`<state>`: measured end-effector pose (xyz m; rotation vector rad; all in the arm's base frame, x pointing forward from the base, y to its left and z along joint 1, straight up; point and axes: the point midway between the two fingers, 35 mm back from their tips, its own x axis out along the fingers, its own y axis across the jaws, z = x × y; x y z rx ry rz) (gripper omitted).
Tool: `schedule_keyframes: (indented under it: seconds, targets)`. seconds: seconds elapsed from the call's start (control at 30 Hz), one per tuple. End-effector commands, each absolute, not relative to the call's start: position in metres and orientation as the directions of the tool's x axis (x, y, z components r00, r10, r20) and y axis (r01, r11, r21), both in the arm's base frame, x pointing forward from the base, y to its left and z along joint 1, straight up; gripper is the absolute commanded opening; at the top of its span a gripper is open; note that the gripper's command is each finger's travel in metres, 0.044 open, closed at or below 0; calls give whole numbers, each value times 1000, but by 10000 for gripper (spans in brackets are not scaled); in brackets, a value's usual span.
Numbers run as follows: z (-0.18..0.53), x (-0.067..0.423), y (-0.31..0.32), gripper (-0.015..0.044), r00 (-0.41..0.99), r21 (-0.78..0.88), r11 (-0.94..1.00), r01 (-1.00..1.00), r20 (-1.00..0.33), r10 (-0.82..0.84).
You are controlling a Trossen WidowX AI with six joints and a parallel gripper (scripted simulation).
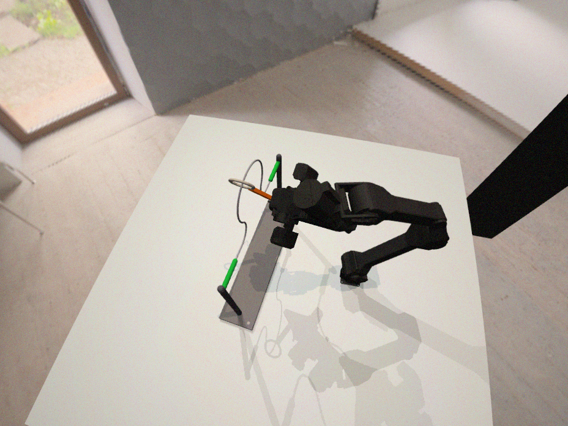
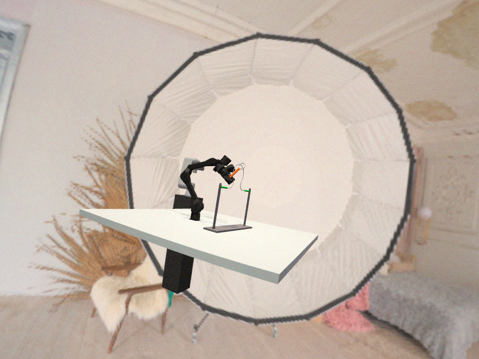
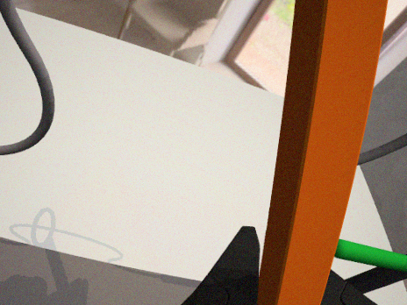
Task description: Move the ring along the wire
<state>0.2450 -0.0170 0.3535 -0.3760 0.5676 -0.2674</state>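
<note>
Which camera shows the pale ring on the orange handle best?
The top view: the pale ring shows whole, as a flattened oval around the thin grey wire. The exterior view shows it only as a tiny loop. The wrist view shows just the orange handle, not the ring.

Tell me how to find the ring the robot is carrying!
Look at the white table and find the grey base plate with two dark posts joined by a curvy wire. Near the top of the wire's loop, a pale ring circles it. It alone has an orange handle, pinched in the black gripper.
</note>
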Motion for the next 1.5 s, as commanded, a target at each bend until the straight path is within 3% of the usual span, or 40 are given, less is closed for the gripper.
schedule_keyframes:
  seconds: [0.0,1.47]
  targets:
    - [355,245,-20,-150,810,-465,873,146,-451,-375]
    - [372,243,-38,-150,790,-886,448,118,-190,-583]
